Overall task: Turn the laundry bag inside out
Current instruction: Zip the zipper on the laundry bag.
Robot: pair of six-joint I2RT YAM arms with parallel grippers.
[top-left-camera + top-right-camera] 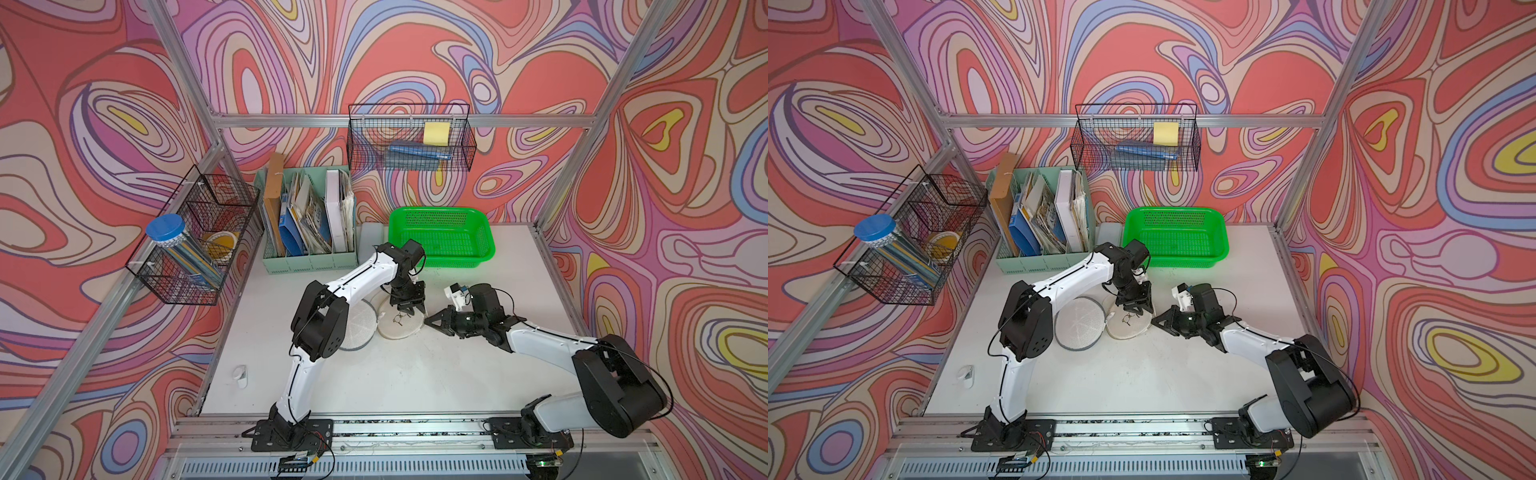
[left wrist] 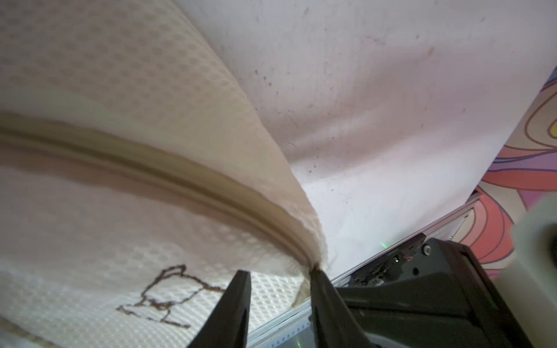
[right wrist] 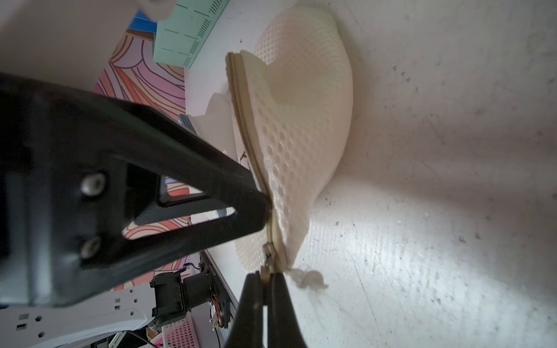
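The laundry bag (image 1: 401, 328) lies about the middle of the worktop (image 1: 415, 374). It is a round cream mesh pouch on the near side of the green basket (image 1: 436, 218) and just right of a white mesh disc (image 1: 359, 328) with a grey rim; whether that disc belongs to the bag I cannot tell. My left hand (image 1: 409, 311) comes down on the far part of the bag from above. In its own wrist view that hand (image 2: 278, 274) stands narrowly parted: mesh shows through the gap between the two black fingers (image 2: 238, 301). One of them touches the end of the beige zip (image 2: 150, 168), and I see nothing pinched between them. A small brown stitched figure (image 2: 162, 301) sits on the mesh just beside those fingers. My right hand (image 1: 428, 322) reaches in low from the right, slanting down toward the worktop, with its tip at the bag's right edge. Its wrist view shows this hand (image 3: 265, 278) closed tight on the bag, pinching the small beige tab at the end of the zip (image 3: 241, 105). In that view the mesh on one side of the zip bulges up off the worktop in a rounded fold, and the tip of my left hand meets the zip's edge. A mint file rack (image 1: 309, 262) stands at the far left, well apart from the bag.
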